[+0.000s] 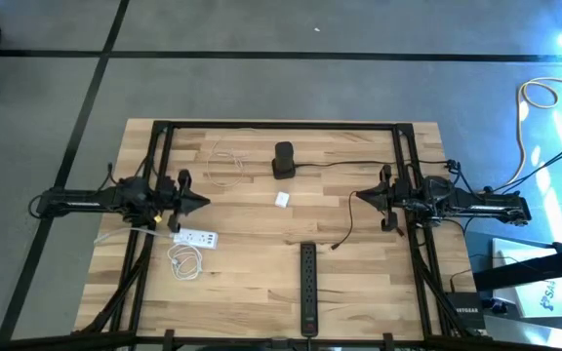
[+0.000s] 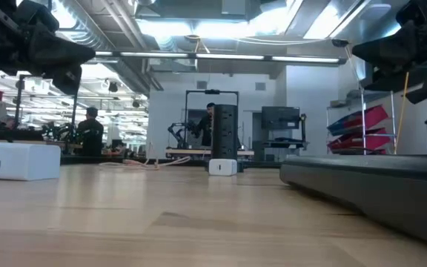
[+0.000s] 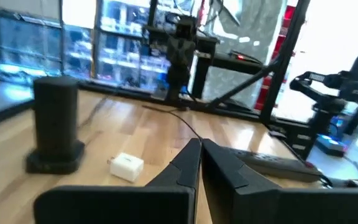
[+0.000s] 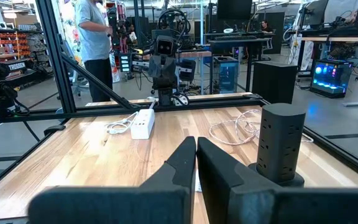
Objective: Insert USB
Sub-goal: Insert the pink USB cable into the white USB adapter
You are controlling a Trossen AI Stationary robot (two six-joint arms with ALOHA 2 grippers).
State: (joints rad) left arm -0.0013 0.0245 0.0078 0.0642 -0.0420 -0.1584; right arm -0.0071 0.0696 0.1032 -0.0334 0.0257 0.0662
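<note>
My left gripper (image 1: pixel 203 203) hovers shut over the table's left side, pointing level toward the middle. Across from it, my right gripper (image 1: pixel 359 195) is shut and level too. Between them a small white charger cube (image 1: pixel 282 199) rests on the wood. A black tower power strip (image 1: pixel 284 159) stands upright behind it. Just in front of the left gripper lies a white power strip (image 1: pixel 195 237) with a coiled white cord (image 1: pixel 185 261). A thin black cable (image 1: pixel 344 226) trails from near the right gripper, its free end (image 1: pixel 335 248) on the table. A loose white cable (image 1: pixel 227 161) lies far left.
A long black power strip (image 1: pixel 307 283) lies near the front edge, at the middle. Black frame rails (image 1: pixel 403 146) border the table's far, left and right sides. A person (image 4: pixel 95 31) stands beyond the table behind the left arm. Bare wood lies between the two grippers.
</note>
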